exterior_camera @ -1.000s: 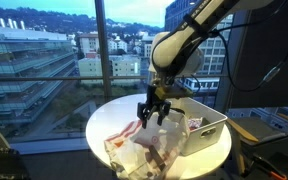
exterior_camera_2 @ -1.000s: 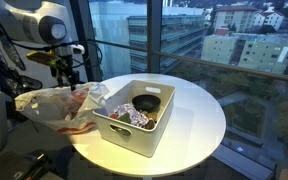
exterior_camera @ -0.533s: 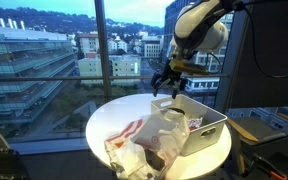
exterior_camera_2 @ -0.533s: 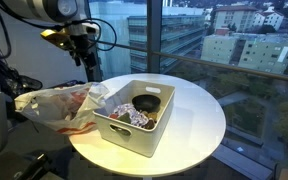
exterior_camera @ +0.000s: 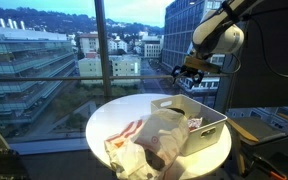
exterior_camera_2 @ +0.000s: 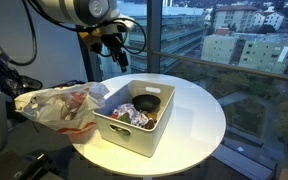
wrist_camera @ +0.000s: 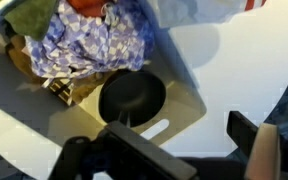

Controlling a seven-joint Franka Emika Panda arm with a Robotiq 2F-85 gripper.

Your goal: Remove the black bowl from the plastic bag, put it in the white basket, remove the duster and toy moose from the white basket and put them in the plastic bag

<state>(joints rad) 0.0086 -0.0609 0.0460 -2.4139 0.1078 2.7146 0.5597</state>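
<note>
we found the gripper (exterior_camera_2: 117, 56) hanging well above the far end of the white basket (exterior_camera_2: 134, 140), its jaws spread apart with nothing between them. the black bowl (wrist_camera: 132, 97) already sat in the basket, straight below the gripper in the wrist view. so the coming reach turned on what lay past it: the blue patterned duster (wrist_camera: 89, 45) was heaped at the basket's other end, beyond the bowl along the basket's long axis. the toy moose (wrist_camera: 56, 88), we thought, was the brownish lump tucked beside the duster, though the view was too blurred to be sure. the plastic bag (exterior_camera_2: 52, 104) lay crumpled just beside that same end of the basket. against a second earlier, the gripper had left its low place over the bag, climbed, and swung across above the basket. the bowl, duster and bag had not moved.
</note>
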